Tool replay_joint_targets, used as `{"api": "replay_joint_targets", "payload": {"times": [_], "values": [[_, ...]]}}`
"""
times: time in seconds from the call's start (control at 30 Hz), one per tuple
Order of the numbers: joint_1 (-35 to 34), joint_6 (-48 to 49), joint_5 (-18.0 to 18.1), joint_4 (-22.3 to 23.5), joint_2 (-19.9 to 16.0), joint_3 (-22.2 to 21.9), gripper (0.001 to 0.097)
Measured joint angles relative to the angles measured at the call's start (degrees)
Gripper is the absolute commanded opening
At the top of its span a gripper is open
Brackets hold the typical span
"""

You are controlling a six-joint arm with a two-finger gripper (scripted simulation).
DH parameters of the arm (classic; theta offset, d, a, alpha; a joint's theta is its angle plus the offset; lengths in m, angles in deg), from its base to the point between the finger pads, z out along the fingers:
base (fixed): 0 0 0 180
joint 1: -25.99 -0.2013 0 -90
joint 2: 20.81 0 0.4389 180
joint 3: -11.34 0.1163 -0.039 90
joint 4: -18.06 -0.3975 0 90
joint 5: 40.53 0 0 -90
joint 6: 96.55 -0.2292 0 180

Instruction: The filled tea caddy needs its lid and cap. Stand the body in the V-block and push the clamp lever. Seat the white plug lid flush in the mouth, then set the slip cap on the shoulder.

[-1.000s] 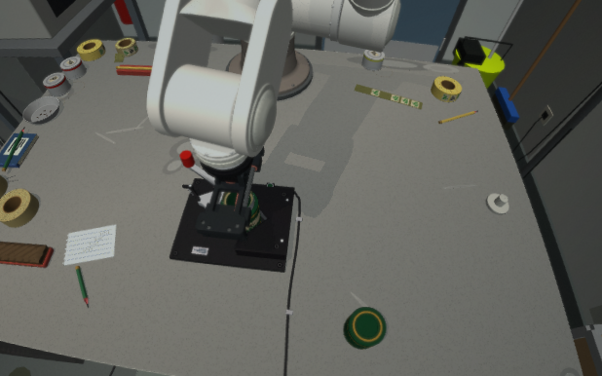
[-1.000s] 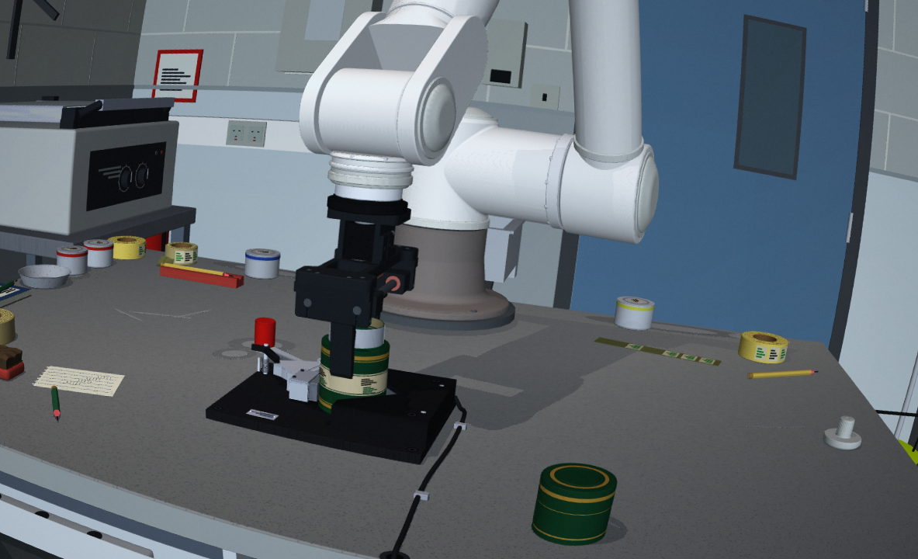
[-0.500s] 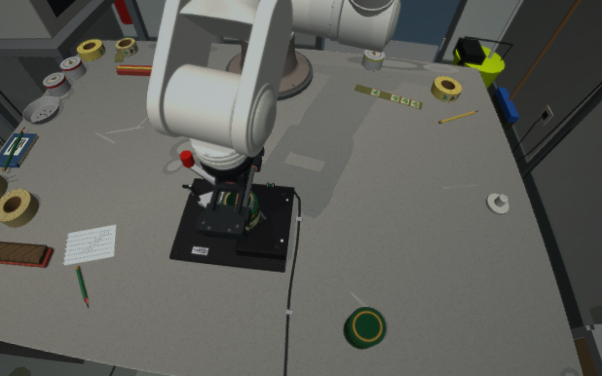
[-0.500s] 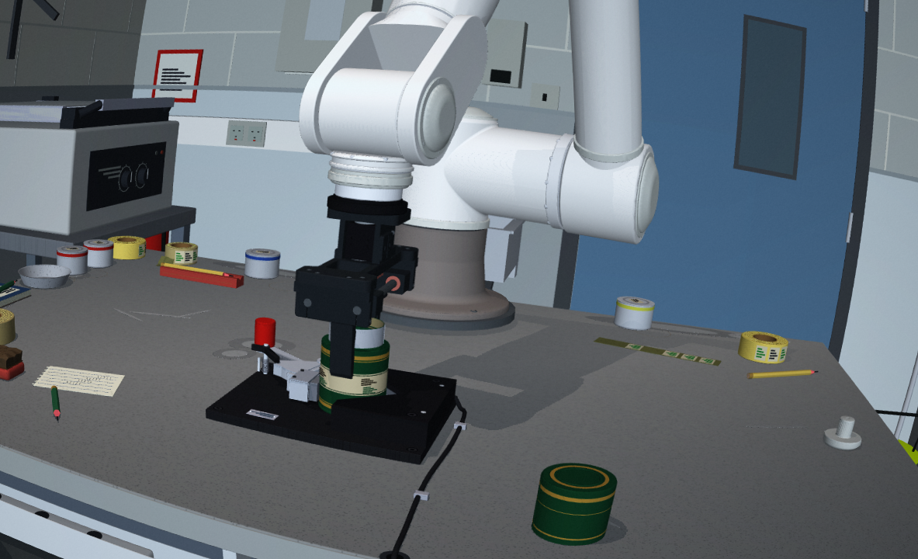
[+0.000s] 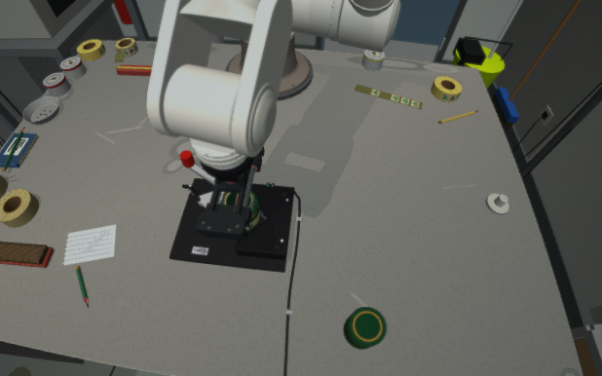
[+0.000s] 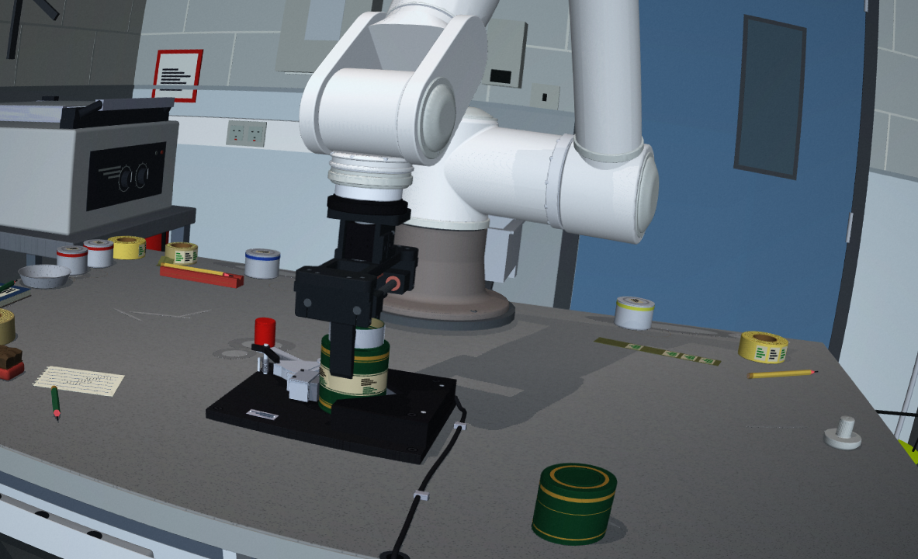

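Note:
The green-and-cream tea caddy body [image 6: 353, 374] is partly hidden behind my gripper's fingers and, from the side camera, lies mostly under my wrist [image 5: 252, 210]. It stands upright in the V-block on the black fixture plate [image 6: 333, 411], where my gripper [image 6: 348, 361] reaches down from above and is closed around its upper part. The clamp lever with its red knob [image 6: 265, 330] is at the plate's left side. The white plug lid [image 6: 843, 432] rests far right on the table. The green slip cap [image 6: 574, 503] stands near the front edge, mouth down.
My white arm and its base [image 6: 448, 278] fill the space behind the fixture. A black cable [image 6: 427, 480] runs from the plate to the front edge. Tape rolls [image 5: 15, 207], a paper note [image 5: 89, 244], pencils and a brush lie at the left.

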Motion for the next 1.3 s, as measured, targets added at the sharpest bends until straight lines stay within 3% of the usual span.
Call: {"api": "replay_joint_targets", "payload": {"times": [1.07, 1.3], "values": [[0.0, 0.0, -0.03, 0.01, -0.01, 0.03, 0.095], [0.0, 0.0, -0.03, 0.01, -0.01, 0.03, 0.0955]]}}
